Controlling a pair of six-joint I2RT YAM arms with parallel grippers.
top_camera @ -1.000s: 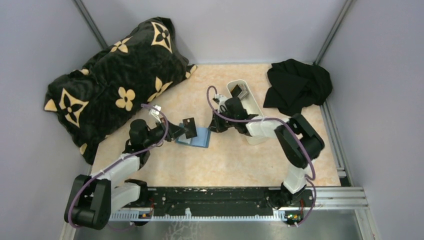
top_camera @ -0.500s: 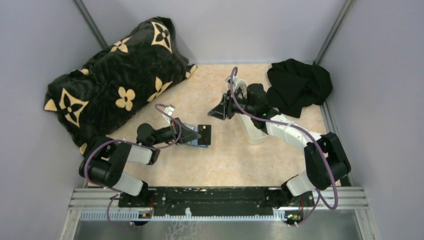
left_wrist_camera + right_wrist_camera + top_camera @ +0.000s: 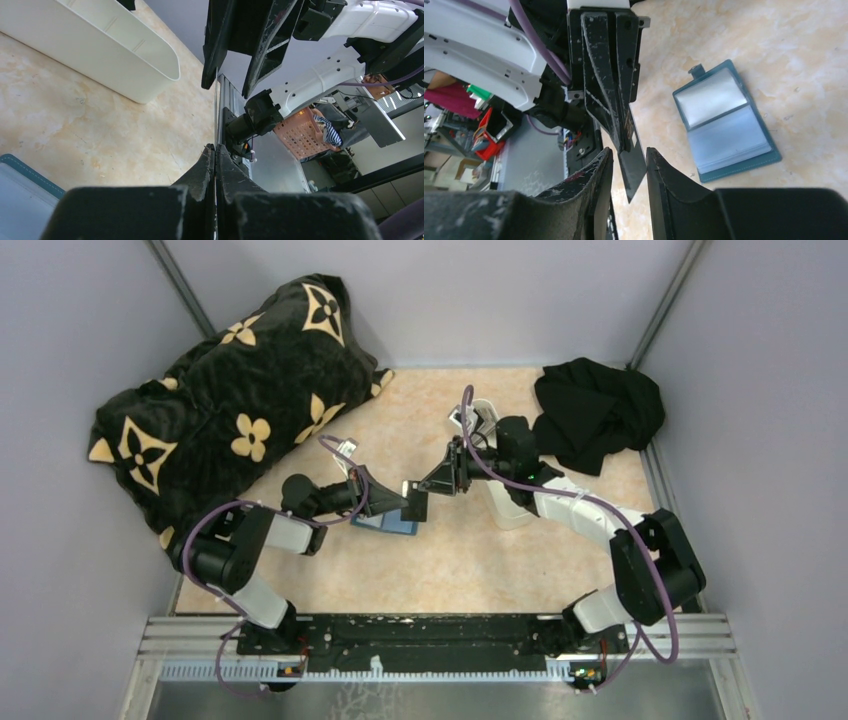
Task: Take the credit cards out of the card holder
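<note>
The teal-blue card holder [image 3: 385,524] lies open on the table, its pale inner sleeves showing in the right wrist view [image 3: 724,125]. My left gripper [image 3: 400,502] is shut on a dark grey credit card [image 3: 415,504] and holds it above the holder's right edge. In the left wrist view the card [image 3: 216,100] is edge-on between the shut left gripper [image 3: 215,147]. My right gripper [image 3: 432,483] is open. Its fingers [image 3: 594,185] stand on either side of the card's free end [image 3: 631,167] without clamping it.
A long white tray [image 3: 512,512] stands right of the grippers, also seen in the left wrist view [image 3: 100,45]. A black and gold patterned cushion [image 3: 230,400] fills the back left. A black cloth [image 3: 595,415] lies at the back right.
My right gripper has come up from beside the tray to straddle the card. My left gripper has moved the card slightly right and kept hold of it.
</note>
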